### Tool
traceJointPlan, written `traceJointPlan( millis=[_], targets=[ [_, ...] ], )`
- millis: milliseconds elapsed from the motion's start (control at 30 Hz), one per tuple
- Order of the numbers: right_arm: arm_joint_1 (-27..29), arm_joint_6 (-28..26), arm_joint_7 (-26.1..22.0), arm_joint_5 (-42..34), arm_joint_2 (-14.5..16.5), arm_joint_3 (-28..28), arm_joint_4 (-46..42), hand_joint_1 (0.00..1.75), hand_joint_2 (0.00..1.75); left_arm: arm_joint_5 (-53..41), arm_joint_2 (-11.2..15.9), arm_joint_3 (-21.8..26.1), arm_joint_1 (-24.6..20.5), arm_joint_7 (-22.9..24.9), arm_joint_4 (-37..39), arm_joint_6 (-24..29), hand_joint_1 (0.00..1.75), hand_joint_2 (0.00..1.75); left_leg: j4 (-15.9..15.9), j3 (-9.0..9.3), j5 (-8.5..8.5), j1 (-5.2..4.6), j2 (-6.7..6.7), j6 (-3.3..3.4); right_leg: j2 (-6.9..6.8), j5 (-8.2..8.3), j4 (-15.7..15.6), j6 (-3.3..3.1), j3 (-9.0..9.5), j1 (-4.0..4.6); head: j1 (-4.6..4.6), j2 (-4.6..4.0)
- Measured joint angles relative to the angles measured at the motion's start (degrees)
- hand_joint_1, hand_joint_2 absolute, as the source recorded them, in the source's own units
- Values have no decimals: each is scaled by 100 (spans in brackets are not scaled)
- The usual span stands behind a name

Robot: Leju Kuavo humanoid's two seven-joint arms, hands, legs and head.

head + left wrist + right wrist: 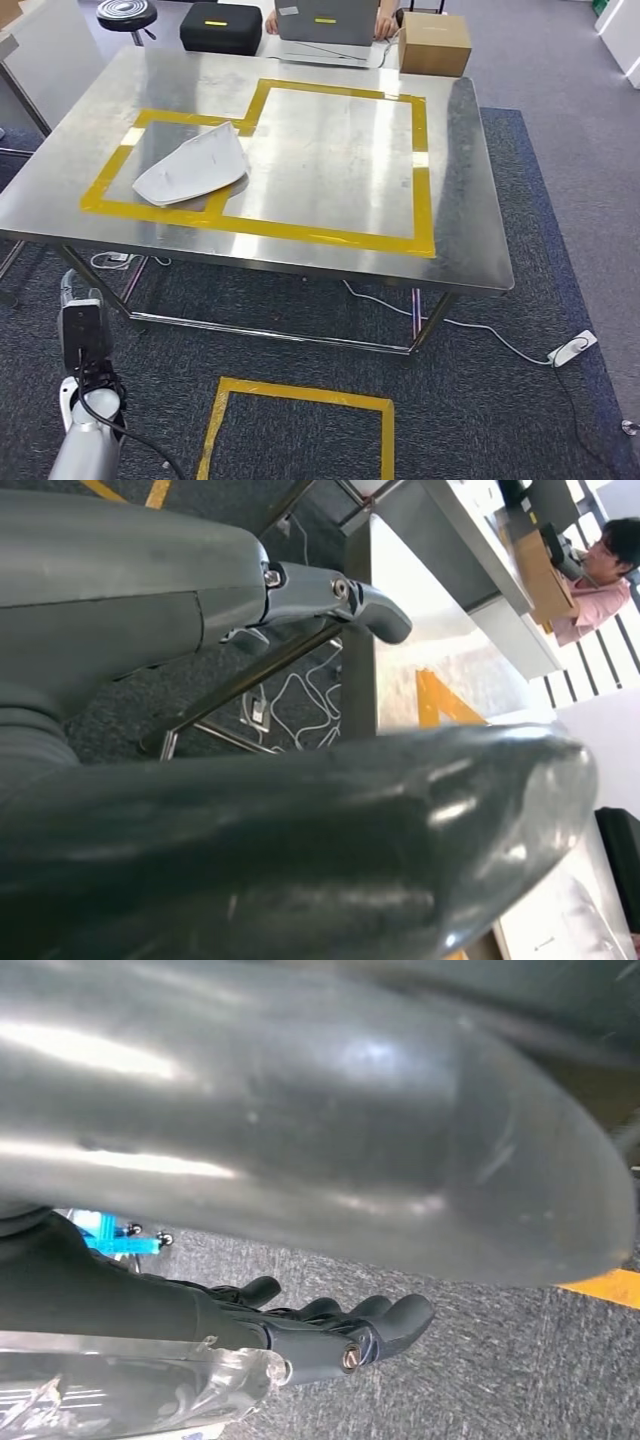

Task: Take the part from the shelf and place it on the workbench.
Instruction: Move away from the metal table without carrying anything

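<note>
Grey carpet runs under our stainless steel tabletop [317,150]. Near us, our left hand [332,590] and right hand [340,1330] hang with fingers apart, holding nothing. The white curved plastic part [192,165] lies near the tabletop's left edge; we judge it light, stiff and slippery, best gripped at its rim.

Left arm [84,440] hangs low at the robot's side, silver forearm pointing forward toward the table, wrist camera box on top. Left hand [226,820] is empty; the thick grey thumb lies long across the left wrist view, one darker finger [355,600] reaches out straight above it, well apart from the thumb. Right hand [302,1330] is also empty, dark fingers [392,1320] stretched out nearly straight side by side, thumb spread away from them.
</note>
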Motion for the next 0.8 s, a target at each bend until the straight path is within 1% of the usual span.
traceJointPlan(
  millis=[33, 67, 100, 133, 167, 200, 233, 267, 300, 367, 400, 433, 467, 500, 533, 567, 600, 633, 667, 700, 733, 767, 800],
  targets=[
    [1, 2, 3, 3, 0, 1, 0, 0, 0, 0, 1, 0, 4, 0, 0, -2, 0, 0, 1, -22, 14, -4, -4, 5, 0, -142, 341, 10, -133, -3, 0, 0],
    [3, 3, 6, 4, 0, 1, 0, 0, 0, 1, 1, 0, 7, 0, 0, -3, 0, 0, 2, -40, 28, -7, -12, 5, 0, -178, 504, 11, -178, -2, 1, 0],
    [4, 4, 8, 6, 0, 2, 0, 0, 0, 0, 2, 0, 8, 0, 0, -3, 0, 0, 3, -53, 42, -11, -26, -1, 3, -102, 432, 2, -107, -2, 0, 0],
    [4, 4, 10, 7, 0, 2, 0, 0, 0, 0, 1, 0, 7, 0, 0, -3, 0, 0, 4, -60, 55, -12, -44, -11, 13, 60, 140, -16, 71, -1, -1, 1],
    [2, 3, 10, 7, 0, 3, 0, 0, 0, -1, 0, -1, 3, 0, 0, -3, 0, 0, 4, -64, 67, -12, -64, -25, 56, 243, -302, -41, 323, -2, -1, 0],
    [-2, 3, 10, 8, 1, 4, 0, 0, 0, -2, -1, 0, -5, 0, 0, -3, 0, 0, 9, -75, 80, -19, -83, -46, 106, 370, -716, -65, 556, -2, -3, 0],
    [-5, 3, 8, 8, 1, 5, 0, 0, 0, -2, -1, 1, -14, -1, 0, -3, 0, 0, 13, -93, 98, -22, -102, -73, 151, 446, -1012, -87, 713, -1, -5, 1],
    [-6, 3, 7, 8, 1, 5, 0, 0, 0, -3, -1, 1, -20, -1, 0, -4, 0, 0, 15, -114, 119, -20, -118, -105, 184, 467, -1170, -108, 791, 4, -7, 1],
    [-5, 3, 5, 8, 1, 6, 0, 0, 0, -4, -1, 1, -22, -2, 0, -5, 0, 0, 11, -134, 142, -17, -133, -141, 181, 466, -1189, -128, 796, 15, -8, 1],
    [0, 3, 4, 9, 2, 7, 0, 0, 0, -5, -1, 1, -17, -2, 0, -7, 0, 0, 6, -160, 156, -5, -146, -207, 135, 516, -1205, -200, 771, 12, -9, 0],
    [-1, 3, 4, 10, 3, 7, 0, 0, 0, -5, -1, 1, -17, -3, 0, -8, 0, 0, 74, -198, 85, -6, -131, -233, 105, 548, -1228, -242, 760, 2, -18, 0],
    [-4, 3, 4, 9, 4, 7, 0, 0, 0, -5, 0, 0, -23, -4, 0, -8, 0, 0, 249, -278, -55, -9, -104, -255, 72, 580, -1253, -280, 745, -12, -32, 0],
    [-5, 3, 4, 9, 5, 8, 0, 0, 0, -5, 1, -1, -27, -5, 0, -8, 0, 0, 550, -408, -260, -8, -70, -274, 38, 604, -1264, -304, 723, -19, -45, 0],
    [-1, 3, 4, 8, 4, 8, 0, 0, 0, -5, 3, -1, -30, -6, 0, -9, 0, 0, 942, -572, -481, -9, -51, -293, 5, 620, -1265, -315, 694, -18, -57, 1],
    [4, 3, 4, 8, 4, 8, 0, 0, 0, -5, 5, 0, -26, -7, 0, -11, 0, 0, 1313, -723, -651, -7, -42, -310, -31, 635, -1264, -317, 667, -16, -61, 1],
    [9, 2, 4, 8, 4, 8, 0, 0, 0, -5, 7, 1, -17, -7, 0, -13, 0, 0, 1554, -808, -728, -7, -38, -322, -70, 650, -1262, -314, 642, -15, -61, 1],
    [10, 2, 4, 8, 4, 8, 0, 0, 0, -5, 7, 1, -10, -7, 0, -14, 0, 0, 1580, -788, -691, -6, -31, -328, -109, 663, -1260, -306, 622, -14, -62, 1],
    [9, 2, 4, 8, 5, 8, 0, 0, 0, -5, 8, 2, -7, -7, 0, -14, 0, 0, 1382, -654, -556, -5, -13, -330, -146, 673, -1256, -296, 610, -15, -62, 0],
    [6, 2, 4, 8, 6, 8, 0, 0, 0, -5, 8, 2, -8, -7, 0, -14, 0, 0, 1003, -422, -366, -4, 42, -332, -183, 680, -1247, -282, 603, -17, -62, 0],
    [4, 2, 4, 7, 6, 8, 0, 0, 0, -5, 8, 1, -15, -7, 0, -14, 0, 0, 587, -181, -226, -13, 145, -337, -215, 681, -1231, -260, 595, -5, -64, 0],
    [2, 2, 4, 5, 5, 8, 0, 0, 0, -6, 5, 1, -25, -7, -1, -14, 0, 0, 256, -3, -129, -17, 221, -317, -242, 678, -1205, -239, 582, 12, -68, 0],
    [0, 2, 4, 3, 4, 8, 0, 0, 0, -6, 2, 0, -29, -8, -1, -15, 0, 0, 45, 99, -86, -24, 280, -287, -271, 678, -1186, -217, 569, 32, -63, 0],
    [0, 2, 4, 0, 3, 8, 0, 0, 0, -7, -1, -1, -27, -8, -2, -15, 0, 0, -22, 112, -92, -36, 291, -245, -300, 682, -1177, -193, 560, 50, -61, 1]
  ],
)
